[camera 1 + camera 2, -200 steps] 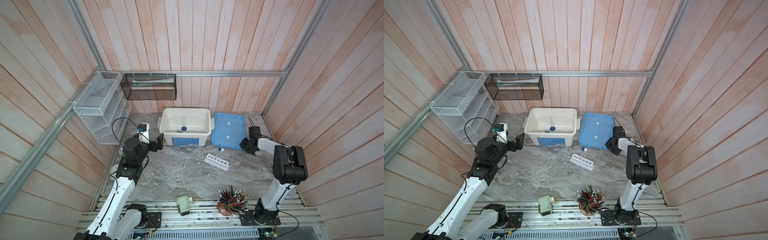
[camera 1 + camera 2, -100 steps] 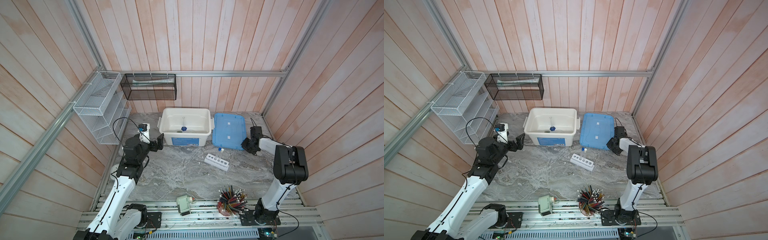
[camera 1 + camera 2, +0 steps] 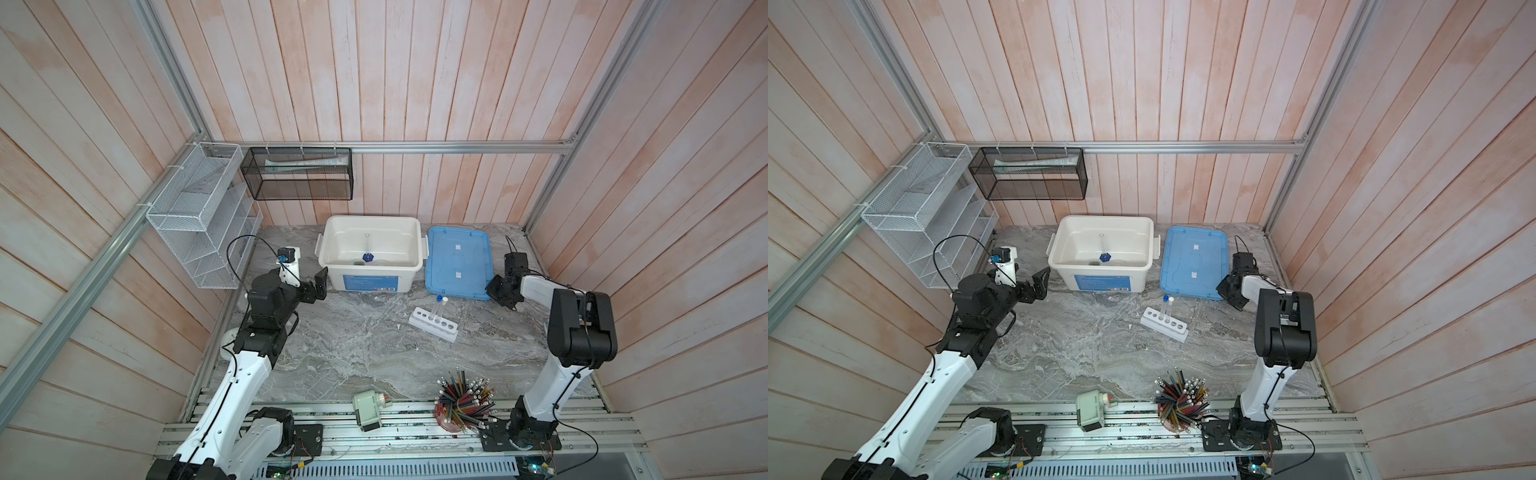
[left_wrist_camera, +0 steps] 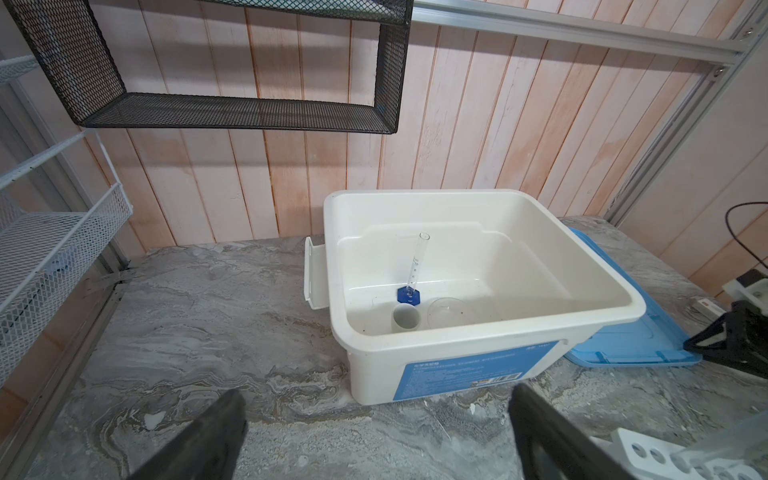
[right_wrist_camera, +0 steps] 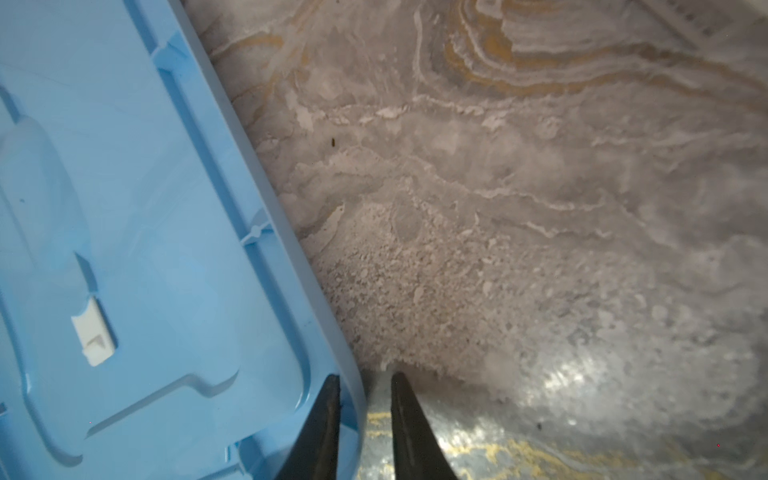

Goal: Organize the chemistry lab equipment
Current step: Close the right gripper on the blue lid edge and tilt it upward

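The tub [image 3: 371, 217] is cream-white with a blue label [image 3: 369, 283]. Beside the tub, the lid [image 3: 444, 262] is light blue with two white patches. Inside the tub, the clear cylinder [image 4: 417, 266] has a dark blue base; the cup [image 4: 406, 318] is white. In front of the tub, the rack [image 3: 432, 329] is white, its clear tubes [image 3: 436, 309] capped blue and white. The table [image 3: 353, 345] is grey marble veined white and ochre.

- Blue label [image 4: 469, 370] on the front wall of the white bin [image 4: 374, 365]: printed lines, too small to read.
- Clear cylinder [image 4: 417, 266]: scale marks, figures illegible.
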`<state>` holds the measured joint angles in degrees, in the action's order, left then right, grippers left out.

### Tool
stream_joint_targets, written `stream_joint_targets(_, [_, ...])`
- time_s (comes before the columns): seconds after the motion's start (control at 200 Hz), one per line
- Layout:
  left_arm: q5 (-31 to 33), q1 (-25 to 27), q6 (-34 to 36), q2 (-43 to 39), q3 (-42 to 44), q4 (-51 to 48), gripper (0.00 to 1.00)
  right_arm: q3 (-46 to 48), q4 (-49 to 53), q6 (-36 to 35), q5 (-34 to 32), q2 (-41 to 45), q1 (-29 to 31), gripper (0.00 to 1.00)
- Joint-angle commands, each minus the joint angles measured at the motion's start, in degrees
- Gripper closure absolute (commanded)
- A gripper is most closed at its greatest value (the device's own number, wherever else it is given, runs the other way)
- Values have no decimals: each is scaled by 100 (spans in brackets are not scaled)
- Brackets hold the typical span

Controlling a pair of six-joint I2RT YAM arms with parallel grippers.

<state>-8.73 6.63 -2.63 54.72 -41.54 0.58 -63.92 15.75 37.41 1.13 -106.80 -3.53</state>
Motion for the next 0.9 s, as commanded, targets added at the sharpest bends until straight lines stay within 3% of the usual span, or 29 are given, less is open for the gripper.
stream_joint_targets(0.0, [-49, -18, 59, 30, -99, -75, 0, -68, 7, -41, -129, -224, -33, 78])
stream_joint_targets(0.355, [-65, -22, 27, 29, -152, -106, 0, -66, -3, -41, -167, -282, -80, 100])
stream_joint_targets(0.67, [-292, 89, 44, -54, -317, -229, 0, -196, 306, -355, -136, 240, -216, 100])
stream_joint_targets(0.895, [-2, 669, 164, 114, -562, -368, 0, -177, 688, -697, -369, 1104, -294, 100])
